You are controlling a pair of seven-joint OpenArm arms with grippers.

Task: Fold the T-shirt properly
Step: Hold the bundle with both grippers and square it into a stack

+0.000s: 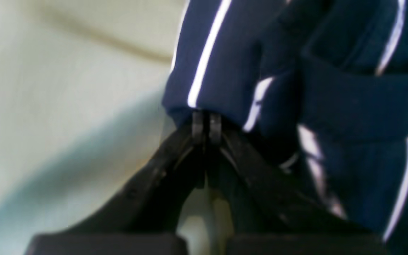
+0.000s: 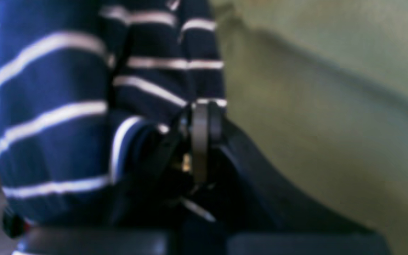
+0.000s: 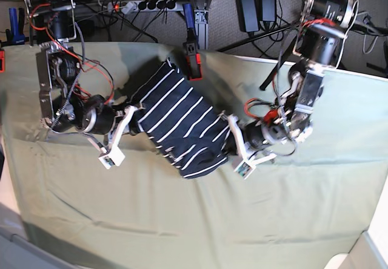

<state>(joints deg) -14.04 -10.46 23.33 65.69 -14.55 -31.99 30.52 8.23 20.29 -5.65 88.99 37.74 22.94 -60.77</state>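
Note:
The dark navy T-shirt (image 3: 182, 120) with thin white stripes lies bunched and folded over itself in the middle of the table, stretched between both grippers. My left gripper (image 3: 229, 128), on the base view's right, is shut on the shirt's edge; in the left wrist view its fingertips (image 1: 207, 122) pinch a hem of the shirt (image 1: 349, 106). My right gripper (image 3: 134, 114), on the base view's left, is shut on the opposite side; in the right wrist view its fingertips (image 2: 200, 117) clamp striped fabric (image 2: 55, 134).
A plain pale green cloth (image 3: 182, 220) covers the whole table and shows wrinkles. A power strip (image 3: 139, 5), cables and arm mounts stand along the back edge. The table's front corners show at the lower left and lower right.

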